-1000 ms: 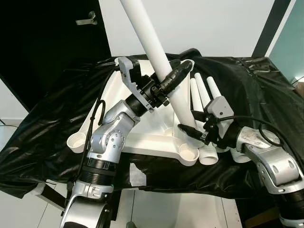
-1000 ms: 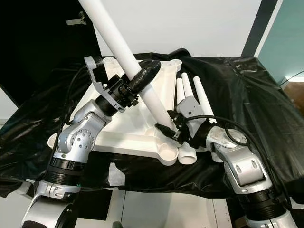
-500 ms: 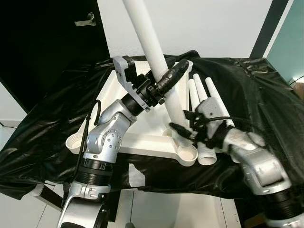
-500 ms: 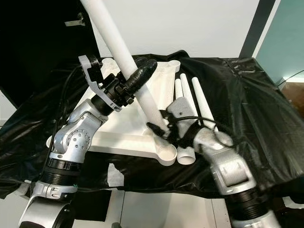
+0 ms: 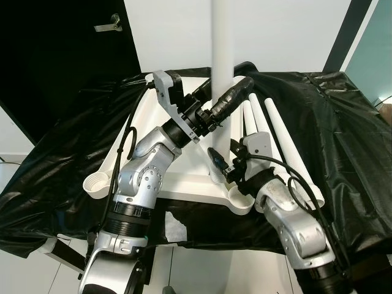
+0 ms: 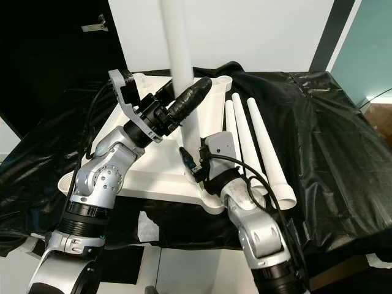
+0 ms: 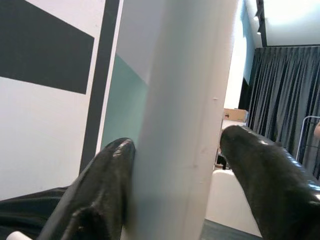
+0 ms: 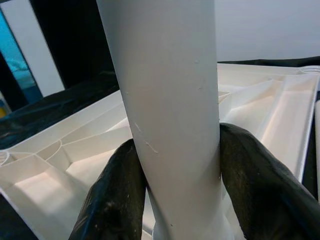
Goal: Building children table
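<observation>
White plastic leg stands upright, left end effector and right end effector both clamped on it; if tilted, it may jam in the tabletop socket.

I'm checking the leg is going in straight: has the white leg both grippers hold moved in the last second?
Yes. The white leg has swung from a leftward lean to near upright against the upturned tabletop, held by the left gripper and right gripper.

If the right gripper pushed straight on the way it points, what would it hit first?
The white table leg already sits between the right gripper's fingers, so it meets that at once; beyond lies the upturned tabletop.
</observation>
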You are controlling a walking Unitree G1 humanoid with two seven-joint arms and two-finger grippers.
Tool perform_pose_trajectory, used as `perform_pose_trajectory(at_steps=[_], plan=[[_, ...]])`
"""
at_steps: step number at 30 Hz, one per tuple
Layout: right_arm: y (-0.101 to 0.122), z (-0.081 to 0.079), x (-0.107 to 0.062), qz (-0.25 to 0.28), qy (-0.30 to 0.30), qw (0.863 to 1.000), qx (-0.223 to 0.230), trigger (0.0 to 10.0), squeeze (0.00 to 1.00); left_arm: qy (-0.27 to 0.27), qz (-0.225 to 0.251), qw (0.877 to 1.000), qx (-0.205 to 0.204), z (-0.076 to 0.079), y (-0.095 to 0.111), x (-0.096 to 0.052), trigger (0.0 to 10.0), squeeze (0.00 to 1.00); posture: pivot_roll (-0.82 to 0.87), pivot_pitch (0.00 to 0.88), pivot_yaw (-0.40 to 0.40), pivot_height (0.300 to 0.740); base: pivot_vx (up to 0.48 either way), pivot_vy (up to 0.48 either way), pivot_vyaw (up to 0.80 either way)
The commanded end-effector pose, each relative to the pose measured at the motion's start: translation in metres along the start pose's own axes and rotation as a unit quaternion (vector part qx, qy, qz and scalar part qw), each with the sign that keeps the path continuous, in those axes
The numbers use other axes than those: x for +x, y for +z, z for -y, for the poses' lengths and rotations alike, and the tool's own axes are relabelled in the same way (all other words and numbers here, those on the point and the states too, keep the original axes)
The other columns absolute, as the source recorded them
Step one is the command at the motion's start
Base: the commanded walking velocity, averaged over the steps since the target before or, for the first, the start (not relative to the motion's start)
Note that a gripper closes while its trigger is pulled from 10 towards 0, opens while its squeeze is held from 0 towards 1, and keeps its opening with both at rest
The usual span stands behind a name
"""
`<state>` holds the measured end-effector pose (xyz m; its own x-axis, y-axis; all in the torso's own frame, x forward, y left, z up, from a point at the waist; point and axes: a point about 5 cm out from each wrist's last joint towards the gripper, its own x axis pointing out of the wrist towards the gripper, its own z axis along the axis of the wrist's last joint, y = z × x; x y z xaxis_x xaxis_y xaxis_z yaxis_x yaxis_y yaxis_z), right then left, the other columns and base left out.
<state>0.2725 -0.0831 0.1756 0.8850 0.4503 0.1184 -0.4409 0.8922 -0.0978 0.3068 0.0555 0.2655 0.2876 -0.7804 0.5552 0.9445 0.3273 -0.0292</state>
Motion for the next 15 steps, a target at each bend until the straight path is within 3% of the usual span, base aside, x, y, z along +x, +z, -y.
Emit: perform_pose_trajectory(at_steps=[1,2,3,5,6,7,15], plan=[[-0.0093,0.0007,-0.0025,-0.025,-0.01,1.0,-0.006,0.0,0.0,-0.023,0.001,1.0,0.002,0.0034,0.0009,0.0023,0.9,0.0,-0.14,0.013,0.059,0.74,0.0,0.0,0.0],[-0.0093,0.0007,-0.0025,-0.025,-0.01,1.0,-0.006,0.0,0.0,-0.023,0.001,1.0,0.002,0.0034,0.0009,0.0023,0.9,0.0,-0.14,0.013,0.059,0.74,0.0,0.0,0.0],[-0.0082,0.002,-0.002,-0.025,-0.01,1.0,-0.012,0.0,0.0,-0.029,0.005,1.0,-0.007,0.004,0.0014,0.0021,0.0,0.0,-0.14,0.011,0.056,0.74,0.0,0.0,0.0],[-0.0076,0.0022,-0.0014,-0.024,-0.014,1.0,-0.016,0.0,0.0,-0.034,0.008,0.999,-0.012,0.0044,0.0017,0.002,0.0,0.0,-0.14,0.011,0.056,0.74,0.0,0.0,0.0],[-0.0061,0.0023,-0.0006,-0.022,-0.014,0.999,-0.024,4.7,0.0,-0.037,0.01,0.999,-0.016,0.0048,0.0018,0.0019,0.0,0.0,-0.14,0.01,0.055,0.74,0.0,0.0,0.0],[-0.0048,0.0023,0.0003,-0.019,-0.015,0.999,-0.031,10.0,0.0,-0.043,0.01,0.999,-0.018,0.0056,0.0018,0.0018,0.0,0.0,-0.14,0.011,0.052,0.74,0.0,0.0,0.0],[-0.0013,0.006,0.0032,-0.015,-0.016,0.998,-0.058,10.0,0.0,-0.051,0.008,0.998,-0.021,0.0072,-0.0003,0.0002,0.0,0.0,-0.14,0.01,0.044,0.74,0.0,0.0,0.0]])
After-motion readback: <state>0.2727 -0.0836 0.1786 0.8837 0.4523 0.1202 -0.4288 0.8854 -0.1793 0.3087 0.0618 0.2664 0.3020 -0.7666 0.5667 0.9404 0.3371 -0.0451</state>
